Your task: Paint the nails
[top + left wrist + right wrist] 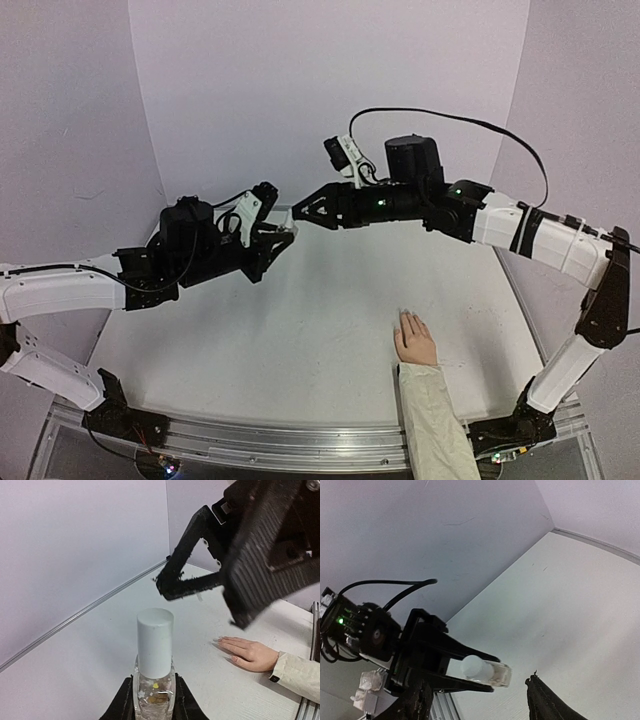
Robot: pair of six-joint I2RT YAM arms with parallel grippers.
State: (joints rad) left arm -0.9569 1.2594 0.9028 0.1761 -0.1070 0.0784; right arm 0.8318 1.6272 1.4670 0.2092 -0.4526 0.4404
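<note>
My left gripper [283, 234] is shut on a small clear bottle [154, 692] with a white cap [155, 641], held above the table at the back left. My right gripper [298, 214] is open and empty, its tips just in front of the cap; it also shows in the left wrist view [165, 585]. In the right wrist view the bottle [487, 671] lies between the left fingers, beyond my right gripper [480, 705]. The pale hand [415, 340] with a cream sleeve [435, 420] lies flat at the front right. Its nails [218, 639] are long and show plainly in the left wrist view.
Pale walls close the table [300, 330] at the back and both sides. A metal rail [280, 445] runs along the near edge by the arm bases. A black cable [450, 120] loops above the right arm.
</note>
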